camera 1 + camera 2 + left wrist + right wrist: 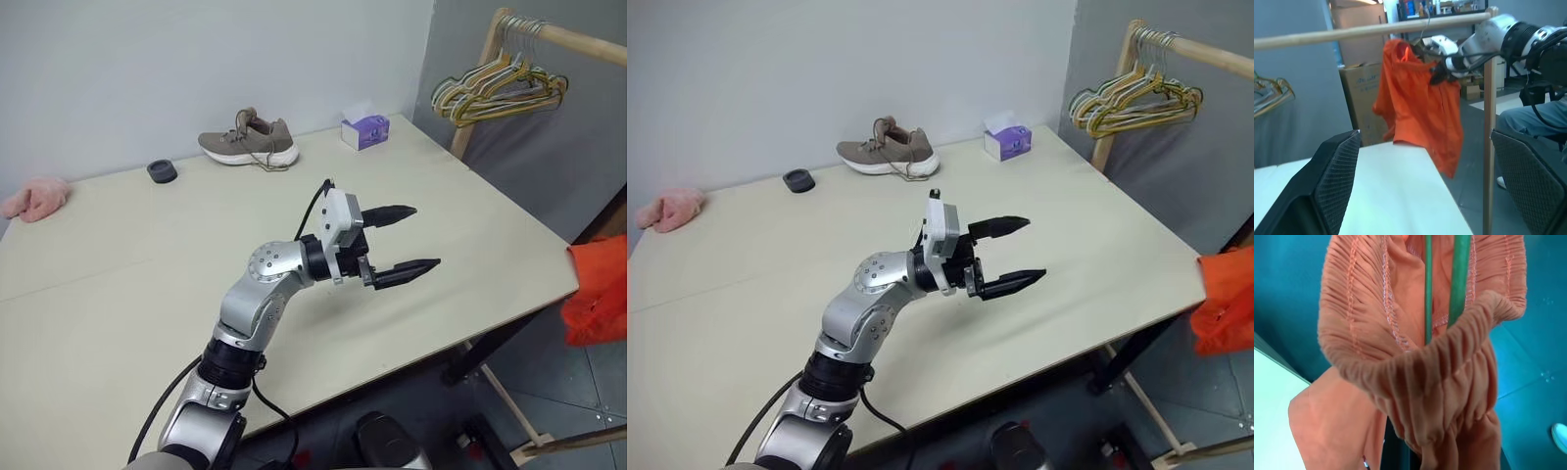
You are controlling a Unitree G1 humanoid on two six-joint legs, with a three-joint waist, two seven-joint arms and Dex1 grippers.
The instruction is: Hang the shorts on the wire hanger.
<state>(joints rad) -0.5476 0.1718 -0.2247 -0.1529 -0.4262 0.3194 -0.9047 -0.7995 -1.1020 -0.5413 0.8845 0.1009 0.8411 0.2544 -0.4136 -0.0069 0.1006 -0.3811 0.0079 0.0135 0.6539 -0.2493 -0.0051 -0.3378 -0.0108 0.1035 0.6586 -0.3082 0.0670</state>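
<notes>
Pale worktop (118,294) against a grey wall, wooden clothes rail (568,39) off its far right corner. My left gripper (404,238) hangs above the worktop's middle, pointing toward the right edge, fingers (390,212) wide apart w/ nothing between them.

Off the worktop's right edge, the shorts (596,294), bright orange, hang in the air, clear of the surface. In the left wrist view they dangle just under the rail, past the worktop's corner, w/ my right gripper (1437,74) clamped shut on the bunched fabric near the top. A thin wire hook rises from the top of the shorts toward the rail; whether it rests on the rail I can't tell. The right wrist view looks straight into the gathered elastic waistband (1415,367): the wire hanger (1458,279) shows as two thin rods running down through the waist opening, the band looped round them.

On the rail's far end, a cluster of yellow, green & white hangers (500,88). Along the worktop's far edge: a taupe sneaker (249,141), a purple tissue box (365,130) near the far right corner, a small dark round object (163,171) left of the shoe. A pink fluffy item (35,198) lies at the far left edge.

Behind the rail in the left wrist view: cardboard boxes (1359,98) & a seated person's leg (1533,117) in blue trousers.
</notes>
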